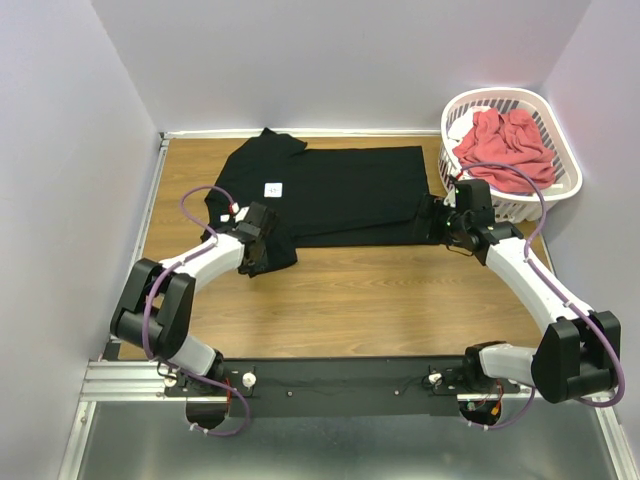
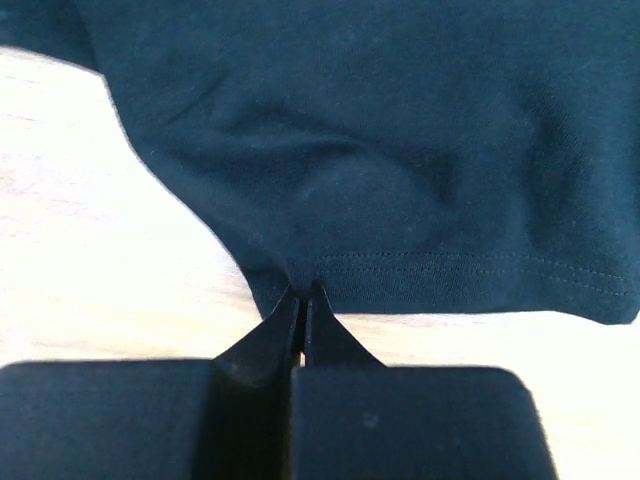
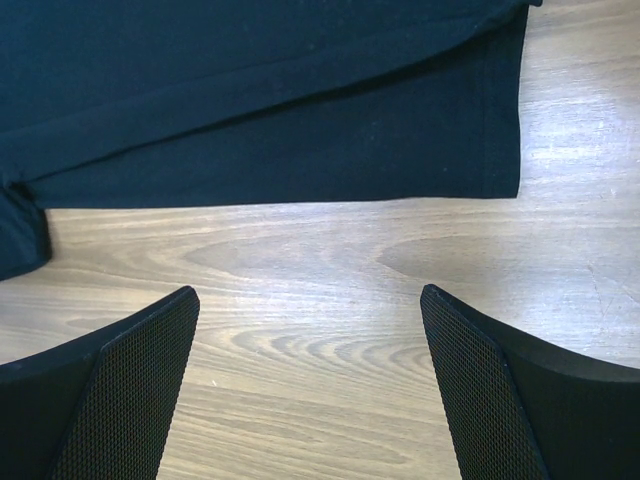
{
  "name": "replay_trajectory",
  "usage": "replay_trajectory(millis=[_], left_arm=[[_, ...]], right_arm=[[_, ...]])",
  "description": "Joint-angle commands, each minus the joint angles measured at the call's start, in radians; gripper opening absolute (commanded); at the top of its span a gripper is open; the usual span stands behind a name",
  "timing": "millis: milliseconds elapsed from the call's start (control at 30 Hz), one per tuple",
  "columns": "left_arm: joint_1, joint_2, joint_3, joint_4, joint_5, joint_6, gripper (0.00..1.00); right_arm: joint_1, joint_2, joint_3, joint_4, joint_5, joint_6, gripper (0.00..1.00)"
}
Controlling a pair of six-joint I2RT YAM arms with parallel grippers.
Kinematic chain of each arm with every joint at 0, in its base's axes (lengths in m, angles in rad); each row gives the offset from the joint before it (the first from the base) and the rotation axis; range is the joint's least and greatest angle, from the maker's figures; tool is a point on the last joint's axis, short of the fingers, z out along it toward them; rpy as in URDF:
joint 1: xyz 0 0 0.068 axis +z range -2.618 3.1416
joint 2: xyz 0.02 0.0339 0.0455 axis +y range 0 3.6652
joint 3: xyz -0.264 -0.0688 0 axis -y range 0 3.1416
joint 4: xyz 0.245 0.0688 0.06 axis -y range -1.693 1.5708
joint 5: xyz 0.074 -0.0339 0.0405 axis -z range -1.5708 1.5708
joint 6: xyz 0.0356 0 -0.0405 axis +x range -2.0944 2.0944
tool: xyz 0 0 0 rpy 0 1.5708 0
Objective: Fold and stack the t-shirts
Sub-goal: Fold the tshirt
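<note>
Black t-shirt (image 1: 340, 195) lies flat on the worktop (image 1: 380, 300), just left of the basket (image 1: 560, 130), which holds the heaped coral-red t-shirt (image 1: 505, 145). The left gripper (image 2: 303, 300) is pinched tight on the hem at the end far from the basket. The right gripper (image 3: 310, 380) hangs wide apart by the basket-side corner. Soft, light, floppy cloth, likely to sag: best taken at the hem corners.
</note>
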Motion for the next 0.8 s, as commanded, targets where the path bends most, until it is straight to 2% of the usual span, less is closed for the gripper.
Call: replay_trajectory(millis=[0, 233, 467, 767], left_arm=[[-0.003, 0.009, 0.097, -0.078, -0.075, 0.013, 0.0], [0.031, 0.168, 0.394, -0.109, -0.148, 0.091, 0.0], [0.08, 0.337, 0.617, -0.095, -0.176, 0.154, 0.0], [0.12, 0.501, 0.826, -0.068, -0.165, 0.198, 0.0]], right_arm=[[0.002, -0.001, -0.006, -0.013, -0.022, -0.007, 0.98], [0.004, 0.013, -0.017, -0.013, -0.071, -0.008, 0.97], [0.002, -0.001, -0.029, -0.016, -0.1, -0.005, 0.98], [0.002, 0.031, -0.035, -0.014, -0.14, -0.016, 0.97]])
